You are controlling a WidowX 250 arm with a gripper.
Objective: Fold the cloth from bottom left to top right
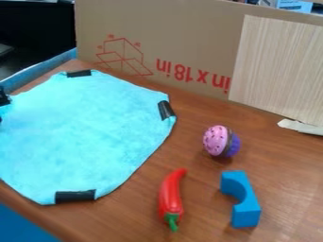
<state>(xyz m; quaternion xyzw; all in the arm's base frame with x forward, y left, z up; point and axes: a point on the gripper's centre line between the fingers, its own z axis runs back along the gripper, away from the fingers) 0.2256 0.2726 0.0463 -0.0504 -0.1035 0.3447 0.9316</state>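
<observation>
At the far left edge of the camera view, a small black part of the gripper (4, 98) shows at the cloth's left side, close against the fabric. Most of the gripper is cut off by the view's edge. The light blue cloth (82, 127) lies spread out over the left half of the table, largely flat. Black strips sit on its top, right and bottom edges. Its left side runs out of view.
On the brown table (139, 212), right of the cloth, lie a red chili pepper (170, 194), a pink and purple toy cupcake (221, 141) and a blue arched block (242, 201). A cardboard wall (170, 28) with a wood-patterned panel (277, 71) stands along the back.
</observation>
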